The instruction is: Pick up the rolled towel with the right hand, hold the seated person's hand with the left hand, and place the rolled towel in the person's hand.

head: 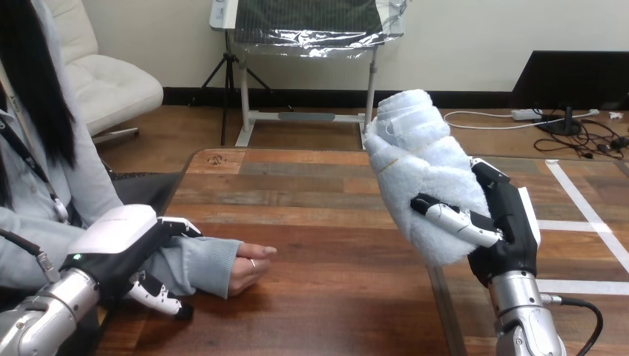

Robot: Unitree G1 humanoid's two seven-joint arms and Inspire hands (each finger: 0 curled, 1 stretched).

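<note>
Head view: right hand (pixel 509 230) curled round the rolled towel (pixel 417 167), raised off the desk (pixel 319 200), well right of the person's hand (pixel 248 268). Left hand (pixel 119 241) is closing round the sleeved forearm just behind that hand (thumb on the near side, fingers over the far side). Pickup and hold look done; placing remains. Bare desk lies between towel and person's hand, which rests loosely closed; far edge well beyond.

Lower left: left hand (pixel 119 237) covers part of the person's forearm (pixel 211 259); left forearm (pixel 41 315) cut by the frame corner. Palm of the person's hand (pixel 248 267) not visible. Centre right: rolled towel (pixel 423 170) hides the palm of the right hand (pixel 512 222).
</note>
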